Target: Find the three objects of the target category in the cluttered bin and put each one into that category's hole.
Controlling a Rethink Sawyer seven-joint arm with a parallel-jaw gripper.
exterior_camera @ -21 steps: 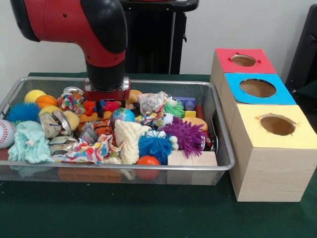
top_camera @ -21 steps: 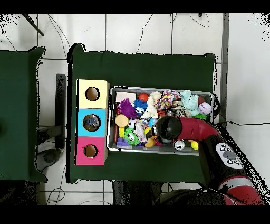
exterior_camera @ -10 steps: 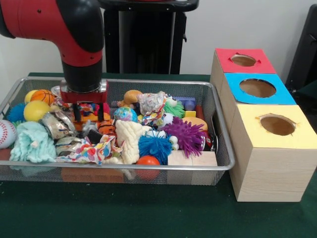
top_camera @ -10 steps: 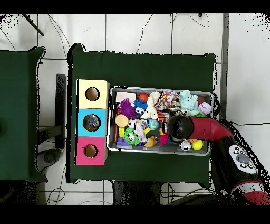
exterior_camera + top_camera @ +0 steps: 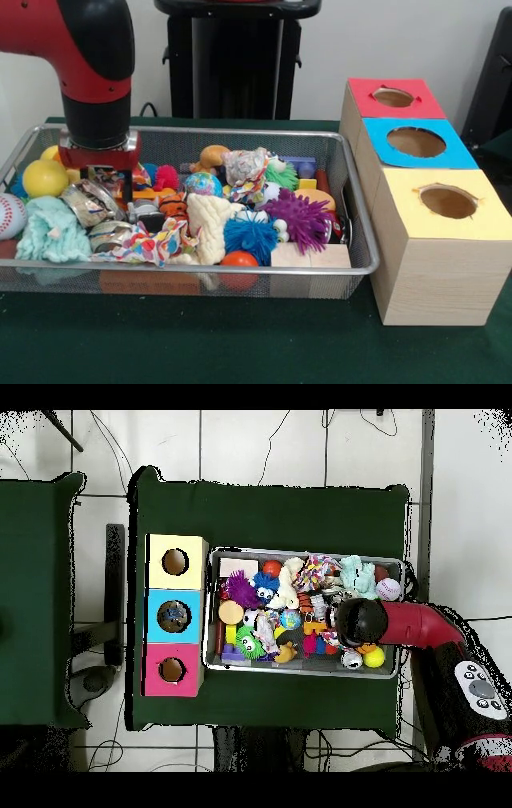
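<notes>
Gripper (image 5: 106,186) low in wire bin (image 5: 240,136), at bin's 9 o'clock in front view, dark fingers (image 5: 126,186) down among toys; whether jaws spread or closed, cannot tell (clutter hides tips). Yellow ball (image 5: 45,178) just beside gripper at its 9 o'clock. Baseball (image 5: 10,215) at bin's edge, mint plush (image 5: 50,230) beside it. Purple spiky ball (image 5: 298,218) and blue spiky ball (image 5: 250,237) near bin's 4 o'clock. Three boxes beside bin: red hole (image 5: 393,98), blue hole (image 5: 416,142), yellow hole (image 5: 448,202). Target category unclear.
</notes>
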